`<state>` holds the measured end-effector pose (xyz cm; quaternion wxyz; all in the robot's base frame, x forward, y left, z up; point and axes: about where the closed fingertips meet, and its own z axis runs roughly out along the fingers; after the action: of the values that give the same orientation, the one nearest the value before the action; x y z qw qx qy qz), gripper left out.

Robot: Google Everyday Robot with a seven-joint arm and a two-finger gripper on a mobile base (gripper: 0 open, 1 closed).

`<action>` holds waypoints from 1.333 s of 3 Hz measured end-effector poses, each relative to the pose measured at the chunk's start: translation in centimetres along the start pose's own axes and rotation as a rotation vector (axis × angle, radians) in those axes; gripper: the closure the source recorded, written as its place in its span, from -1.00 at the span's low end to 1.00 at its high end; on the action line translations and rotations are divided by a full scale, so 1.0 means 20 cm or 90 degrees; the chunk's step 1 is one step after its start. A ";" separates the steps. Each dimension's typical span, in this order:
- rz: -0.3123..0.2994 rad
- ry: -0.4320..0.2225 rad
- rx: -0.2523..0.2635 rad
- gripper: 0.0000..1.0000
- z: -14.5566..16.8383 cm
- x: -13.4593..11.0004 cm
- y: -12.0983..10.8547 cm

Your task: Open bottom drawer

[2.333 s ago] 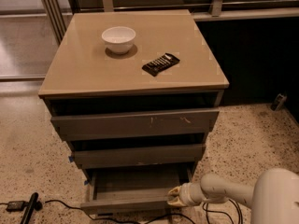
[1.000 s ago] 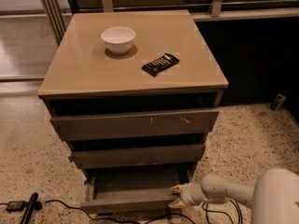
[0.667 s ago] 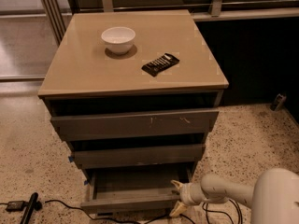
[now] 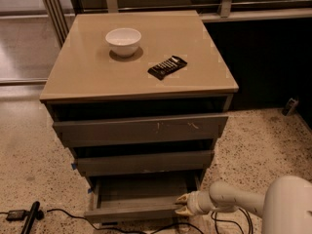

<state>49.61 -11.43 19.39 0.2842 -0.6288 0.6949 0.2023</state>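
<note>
The bottom drawer [image 4: 131, 212] is the narrowest, lowest grey front of the cabinet. It stands pulled partly out, and its shallow grey tray [image 4: 141, 191] shows behind the front. My gripper [image 4: 180, 204] reaches in from the lower right on a white arm [image 4: 234, 199]. It sits at the right end of the drawer front, with one finger [image 4: 182, 197] inside the tray and the other in front of the panel, loosely astride the front's top edge.
Above are the mid-width front [image 4: 144, 162] and the widest scratched front [image 4: 141, 129], both pushed in. A white bowl [image 4: 123, 39] and a black remote [image 4: 167, 67] lie on the tan cabinet top [image 4: 83, 77]. Black cables and a plug [image 4: 29, 214] lie on the floor at the lower left.
My gripper has opened partway at the drawer's right end, and the drawer stays pulled out about as far as before.
</note>
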 end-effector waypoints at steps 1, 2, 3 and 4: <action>0.011 -0.017 0.008 0.83 -0.07 0.10 0.14; 0.011 -0.017 0.008 1.00 -0.08 0.09 0.14; 0.011 -0.017 0.008 0.97 -0.08 0.09 0.14; 0.011 -0.017 0.008 0.52 -0.08 0.09 0.14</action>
<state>46.55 -13.50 19.30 0.2959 -0.6180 0.6977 0.2090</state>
